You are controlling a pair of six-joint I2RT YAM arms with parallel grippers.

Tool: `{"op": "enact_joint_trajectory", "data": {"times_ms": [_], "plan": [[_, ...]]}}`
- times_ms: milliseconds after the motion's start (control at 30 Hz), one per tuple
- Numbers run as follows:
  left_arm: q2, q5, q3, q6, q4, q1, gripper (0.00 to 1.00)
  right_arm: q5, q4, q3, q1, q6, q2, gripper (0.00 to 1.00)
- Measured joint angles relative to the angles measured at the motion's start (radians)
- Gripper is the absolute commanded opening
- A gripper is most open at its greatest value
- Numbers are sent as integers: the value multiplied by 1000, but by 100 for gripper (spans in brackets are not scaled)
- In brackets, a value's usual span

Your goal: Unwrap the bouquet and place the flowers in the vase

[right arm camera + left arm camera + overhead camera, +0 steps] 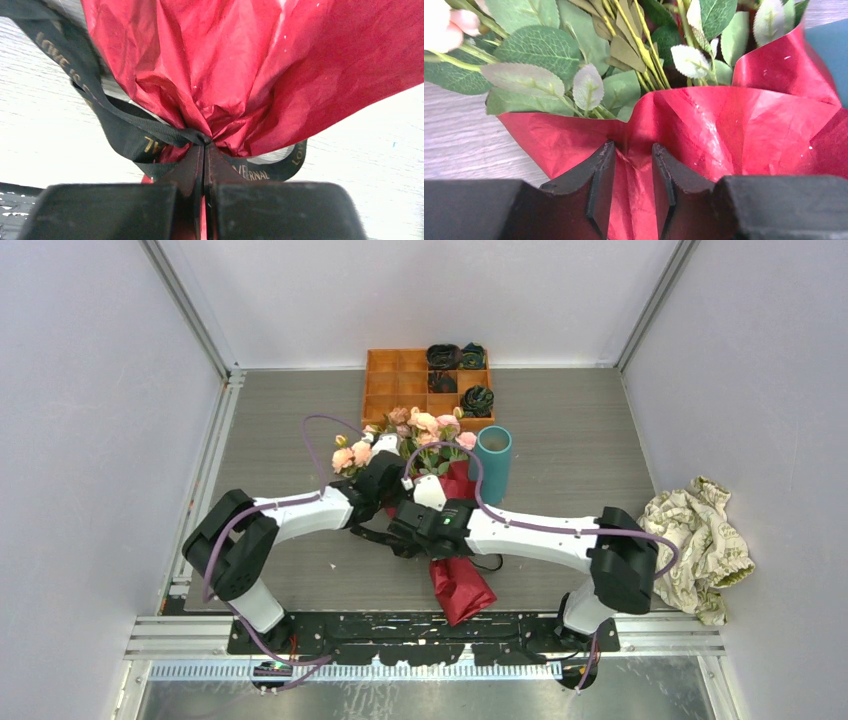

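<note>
Unwrapping stage, with no stem yet in the vase [492,462]. The bouquet [455,540] lies lengthwise at the middle of the table [580,440], with its flowers [425,427] towards the far side beside the upright vase and just in front of the orange tray [385,390]. Its gathered tail points towards the arm bases. The right gripper [204,148] has its jaws closed flat together on the bouquet at the tie point. There the black ribbon [125,132] cinches the dark red paper [260,75], though whether ribbon or paper lies between the jaws cannot be told. The left gripper [633,146] sits at the open upper rim of the wrap. Its jaws are narrow and straddle a raised pleat, and it cannot be told whether they already bear on it. The step in hand appears to be loosening the tie while the wrap is steadied. The next move probably calls for drawing the ribbon clear of the knot without dragging the whole bundle, then peeling the sheet off the stems. The paper is thin, creased and faintly glossy, and likely to tear or slip. The ribbon is flat, woven and printed with gold lettering. The leaves [539,47] are matte, veined and fabric-like on thin green stems. The vase is a plain matte teal cylinder. A crumpled pale cloth [695,540] lies well apart at the right.
</note>
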Motion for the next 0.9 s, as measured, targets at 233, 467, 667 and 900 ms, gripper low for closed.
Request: {"op": "enact_joint_trajectory", "data": {"times_ms": [233, 467, 667, 900], "plan": [[79, 5, 12, -18, 26, -5, 33, 50, 50, -3, 35, -7, -191, 19], [96, 6, 12, -22, 31, -5, 32, 100, 104, 27, 42, -6, -264, 23], [90, 8, 12, -22, 24, -5, 32, 121, 94, -5, 42, 12, -299, 35], [-45, -7, -7, -18, -125, -5, 34, 114, 39, -70, 100, 75, -323, 35]]}}
